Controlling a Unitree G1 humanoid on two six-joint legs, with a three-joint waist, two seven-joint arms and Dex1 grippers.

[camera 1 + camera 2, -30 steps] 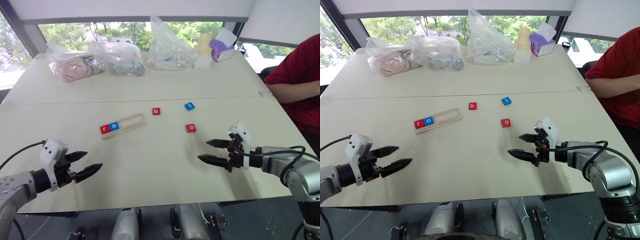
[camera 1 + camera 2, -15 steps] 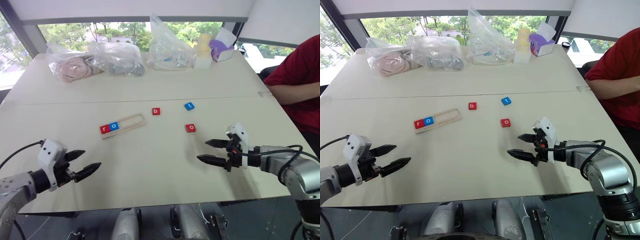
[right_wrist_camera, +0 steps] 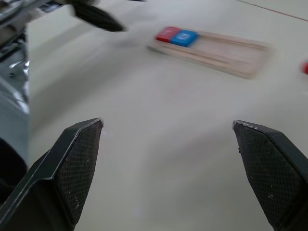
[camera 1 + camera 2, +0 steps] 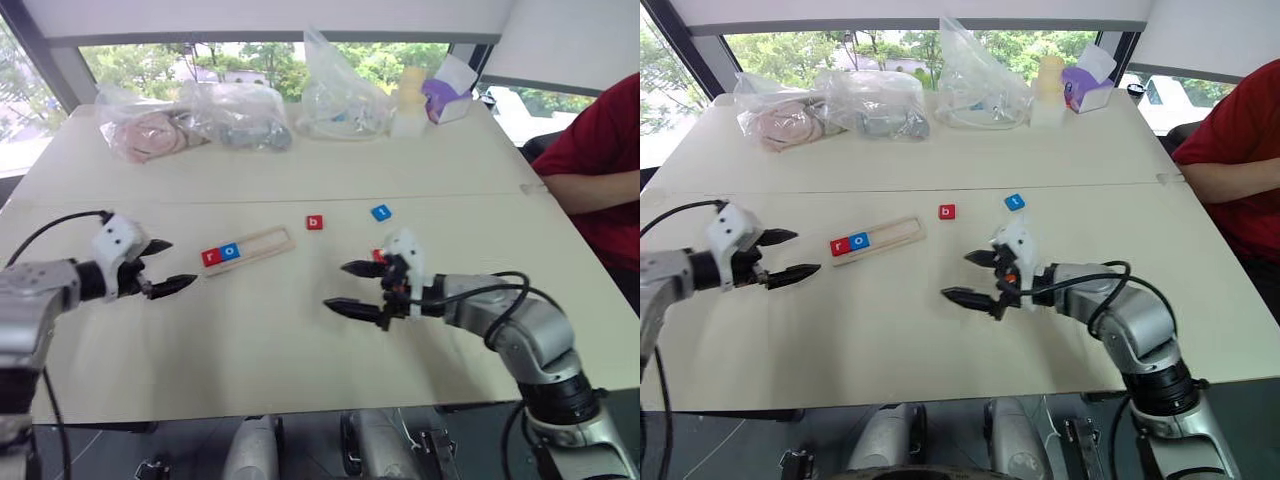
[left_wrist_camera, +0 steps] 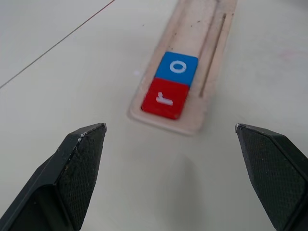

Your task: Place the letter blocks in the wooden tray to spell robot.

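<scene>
A: Tray?
B: Wooden tray (image 4: 247,248) lies on the white table (image 4: 300,360), left of centre, angled. Red r block (image 4: 210,257) at its left end, blue o block (image 4: 230,252) touching it on the right. Rest of the tray bare.

A: Loose tiles?
B: Red b block (image 4: 314,223) on the table just right of the tray's far end. Blue t block (image 4: 380,212) further right, slightly farther. A bit of a red tile (image 4: 377,255) peeks out behind the right pincer, letter hidden.

A: Pincers?
B: Left pincer (image 4: 160,266) released, fingers spread wide, nothing between them, just left of the tray's r end and pointing at it. Right pincer (image 4: 352,289) also spread wide and empty, above the table centre, pointing left, right of the tray and apart from it.

A: Background?
B: Clear plastic bags (image 4: 240,115) along the far edge, a purple box (image 4: 444,98) far right. A person's red sleeve (image 4: 590,150) at the right edge.
</scene>
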